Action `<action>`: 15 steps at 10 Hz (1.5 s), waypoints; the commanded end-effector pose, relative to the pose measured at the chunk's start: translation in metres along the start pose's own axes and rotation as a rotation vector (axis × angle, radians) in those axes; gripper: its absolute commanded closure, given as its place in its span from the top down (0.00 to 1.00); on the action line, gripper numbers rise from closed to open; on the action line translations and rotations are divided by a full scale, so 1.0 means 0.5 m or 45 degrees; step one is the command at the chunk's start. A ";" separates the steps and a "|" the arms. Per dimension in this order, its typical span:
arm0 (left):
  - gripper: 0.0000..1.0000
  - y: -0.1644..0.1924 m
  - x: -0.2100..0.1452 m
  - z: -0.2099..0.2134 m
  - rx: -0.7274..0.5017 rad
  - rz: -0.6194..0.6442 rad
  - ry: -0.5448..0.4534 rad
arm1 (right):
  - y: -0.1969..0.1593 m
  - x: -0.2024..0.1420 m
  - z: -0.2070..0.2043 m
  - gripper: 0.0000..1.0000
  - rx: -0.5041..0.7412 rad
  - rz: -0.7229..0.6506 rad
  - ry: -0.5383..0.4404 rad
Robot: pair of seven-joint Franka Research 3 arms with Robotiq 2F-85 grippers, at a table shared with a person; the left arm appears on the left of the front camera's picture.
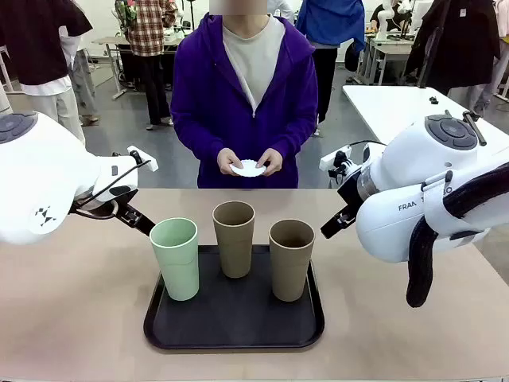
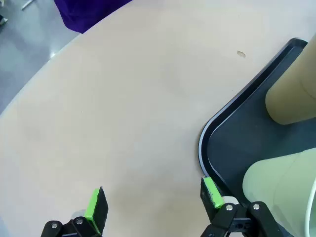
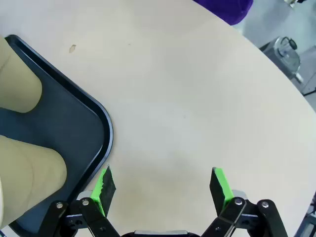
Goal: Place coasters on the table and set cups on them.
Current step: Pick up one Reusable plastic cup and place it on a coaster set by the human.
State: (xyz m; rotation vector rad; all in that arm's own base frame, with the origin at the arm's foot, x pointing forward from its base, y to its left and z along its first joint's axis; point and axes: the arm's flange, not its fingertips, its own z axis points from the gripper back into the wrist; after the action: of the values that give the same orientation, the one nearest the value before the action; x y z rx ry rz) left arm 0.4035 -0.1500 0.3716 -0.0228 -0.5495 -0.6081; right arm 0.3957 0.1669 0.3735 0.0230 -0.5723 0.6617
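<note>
- The black tray [image 1: 235, 341] sat mid-table near the table's near edge and carried all three cups, upright with their mouths up.
- In the tray, the mint green cup [image 1: 175, 259] stood at the left side. One tan cup [image 1: 234, 239] stood in the middle toward the far rim, and the other tan cup [image 1: 291, 259] stood at the right side.
- The coasters [image 1: 249, 168] were off the table [image 1: 71, 318], held in both hands by a person [image 1: 199, 95] standing at the far edge.
- The left gripper [image 2: 153, 195] hung over bare tabletop beside the tray's left far corner. Its jaws were spread wide with nothing between them, and one green pad [image 2: 211, 191] was just beside the tray's rim.
- The right gripper [image 3: 163, 180] was likewise wide apart and empty, over bare tabletop by the tray's right far corner.
- Open tabletop ran on both sides of the tray and between it and the far edge. A small speck [image 2: 241, 54] lay on that far stretch.
- How many coasters were in the stack was hard to make out.
- In the wrist views the cups were cut off at the frame edges, and in the front view the arms' white bodies hid the table's left and right edges.
</note>
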 end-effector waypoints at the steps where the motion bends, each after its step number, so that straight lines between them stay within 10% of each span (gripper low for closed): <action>1: 1.00 0.000 0.000 0.000 0.000 0.000 0.000 | 0.000 0.000 0.000 1.00 0.000 0.000 0.000; 12: 1.00 0.000 0.000 0.000 0.000 0.000 0.000 | 0.000 0.000 0.000 1.00 0.000 0.000 0.000; 15: 1.00 0.005 -0.069 0.138 -0.079 -0.039 0.066 | 0.001 -0.072 0.125 1.00 0.013 -0.040 0.259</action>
State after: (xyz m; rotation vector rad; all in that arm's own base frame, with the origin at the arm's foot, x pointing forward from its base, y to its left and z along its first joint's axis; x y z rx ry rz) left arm 0.3943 -0.1454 0.3987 -0.0328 -0.5251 -0.6262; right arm 0.3858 0.1497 0.3884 -0.0015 -0.4481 0.6473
